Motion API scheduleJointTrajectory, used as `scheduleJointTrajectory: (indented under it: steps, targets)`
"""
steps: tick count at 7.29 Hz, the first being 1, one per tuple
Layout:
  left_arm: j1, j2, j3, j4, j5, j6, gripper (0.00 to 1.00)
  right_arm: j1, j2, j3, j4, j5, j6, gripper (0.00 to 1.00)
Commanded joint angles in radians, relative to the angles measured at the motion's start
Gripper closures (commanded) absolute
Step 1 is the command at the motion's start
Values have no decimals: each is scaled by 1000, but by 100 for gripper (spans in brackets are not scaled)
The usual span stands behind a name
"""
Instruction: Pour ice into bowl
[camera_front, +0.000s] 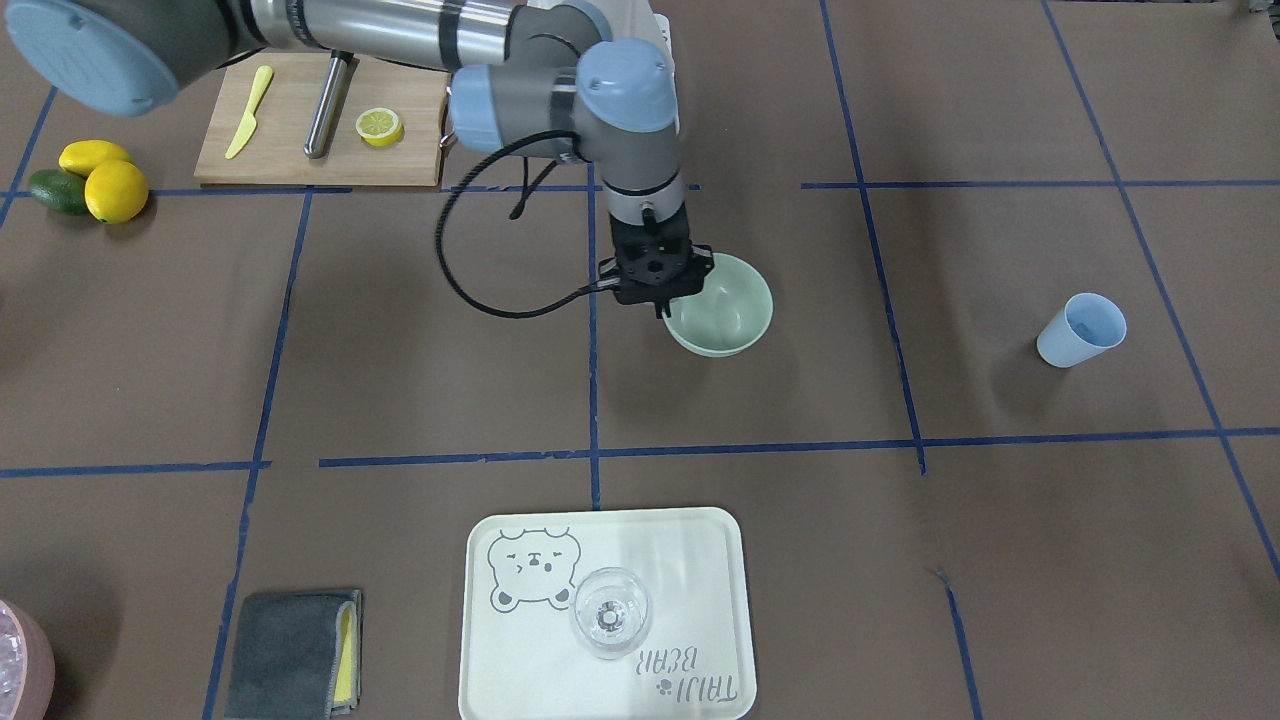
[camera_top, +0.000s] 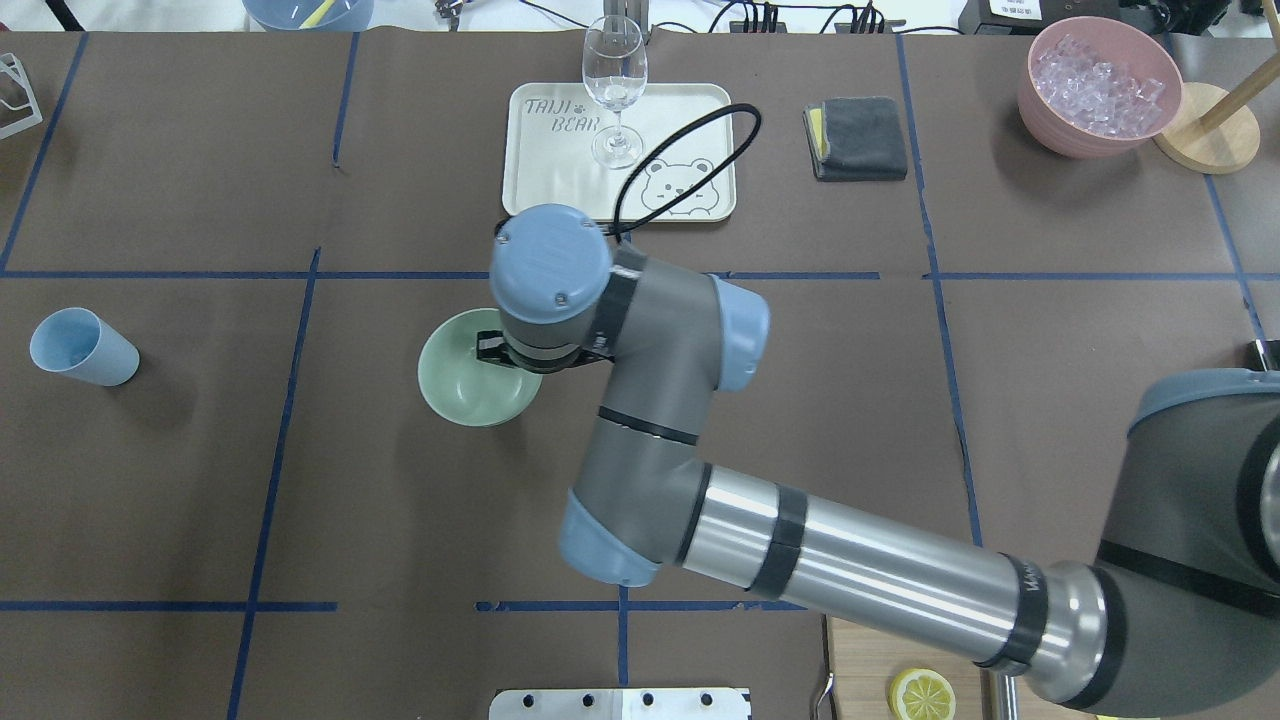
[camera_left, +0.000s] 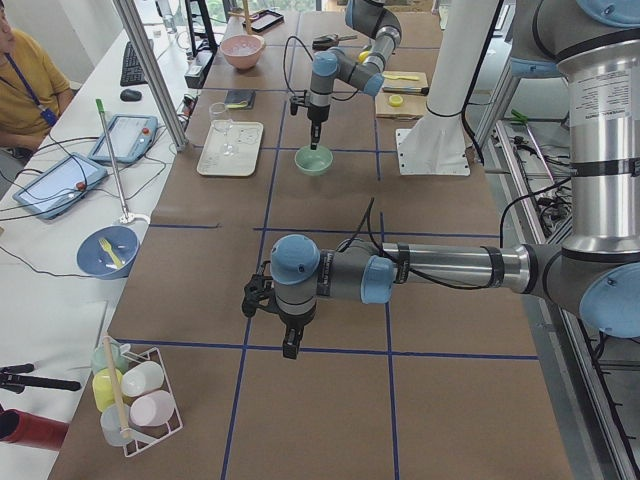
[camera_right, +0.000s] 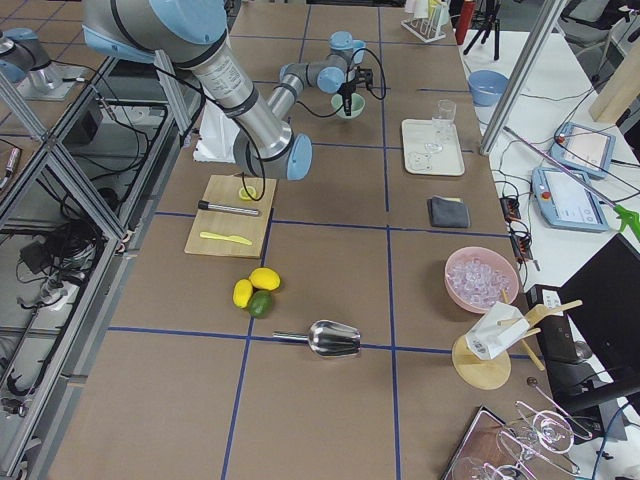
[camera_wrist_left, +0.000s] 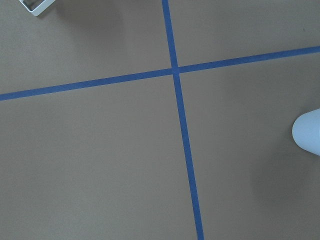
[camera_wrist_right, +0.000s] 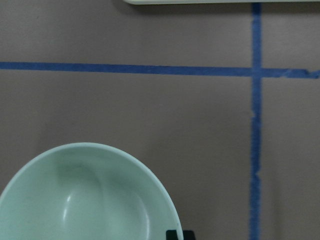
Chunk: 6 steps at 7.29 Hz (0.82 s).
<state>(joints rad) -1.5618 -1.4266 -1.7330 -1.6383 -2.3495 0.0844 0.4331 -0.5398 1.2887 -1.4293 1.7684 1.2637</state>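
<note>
The pale mint-green bowl (camera_front: 725, 310) is held in the air by my right gripper near the table's middle and is empty; it also shows in the overhead view (camera_top: 460, 375) and the right wrist view (camera_wrist_right: 85, 200). My right gripper (camera_front: 662, 308) points straight down at the bowl's rim, its fingertips (camera_wrist_right: 172, 234) close together on the rim, so it looks shut on it. The ice (camera_top: 1100, 80) is a heap of clear cubes in a pink container (camera_top: 1050, 120) at the far right, far from the bowl. My left gripper (camera_left: 290, 348) hangs over bare table; I cannot tell if it is open or shut.
A blue cup (camera_front: 1080, 330) stands at the robot's left. A tray (camera_front: 700, 560) holds a wine glass (camera_front: 610, 612), with a grey cloth (camera_front: 290, 650) beside it. A cutting board (camera_front: 300, 150) with knife and lemon half, whole fruit (camera_front: 115, 190) and a metal scoop (camera_right: 335, 338) lie on the robot's right.
</note>
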Motion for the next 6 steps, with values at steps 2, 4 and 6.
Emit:
scheduleJointTrajectory:
  steps: [2,4,6]
  targets:
    - [0,-2,0,0,-1,0,0,-39,69,-120,16,-37,52,100]
    - [0,-2,1,0,-1,0,0,-40,64,-115,52,-79,66,0]
    - [2,-2,13,0,1,-2,0,25,52,-44,31,-43,15,0]
